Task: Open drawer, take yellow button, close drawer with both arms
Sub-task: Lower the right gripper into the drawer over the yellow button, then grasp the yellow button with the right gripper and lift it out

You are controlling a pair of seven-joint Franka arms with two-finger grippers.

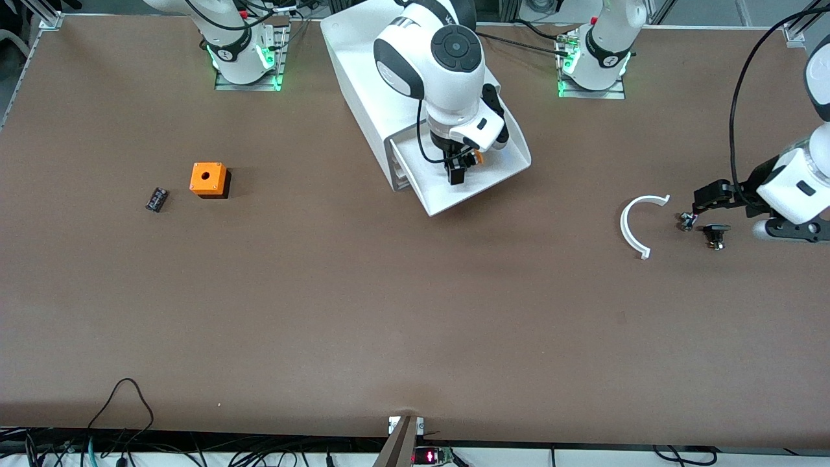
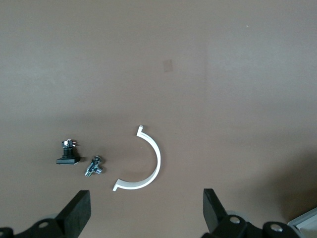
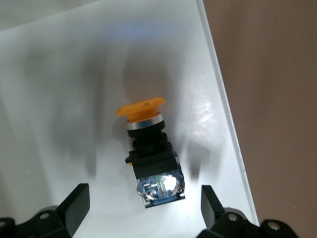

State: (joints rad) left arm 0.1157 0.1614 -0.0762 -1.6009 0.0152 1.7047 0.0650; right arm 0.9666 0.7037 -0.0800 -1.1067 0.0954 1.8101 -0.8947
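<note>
The white drawer (image 1: 483,188) stands pulled out of the white cabinet (image 1: 363,84). The button (image 1: 478,156) lies on its side on the drawer floor (image 3: 59,99), near the drawer's side wall; its orange-yellow cap and dark body show in the right wrist view (image 3: 151,158). My right gripper (image 1: 464,166) hangs low over the drawer, open, its fingers on either side of the button's body end (image 3: 143,210) and not touching it. My left gripper (image 1: 726,209) is open and empty above the table at the left arm's end; it also shows in the left wrist view (image 2: 147,215).
A white arc-shaped piece (image 1: 632,227) (image 2: 148,166) lies by the left gripper, with a small black-based part (image 1: 716,233) (image 2: 68,152) and a small metal part (image 1: 686,222) (image 2: 94,166). An orange cube with a hole (image 1: 208,179) and a black block (image 1: 156,199) lie toward the right arm's end.
</note>
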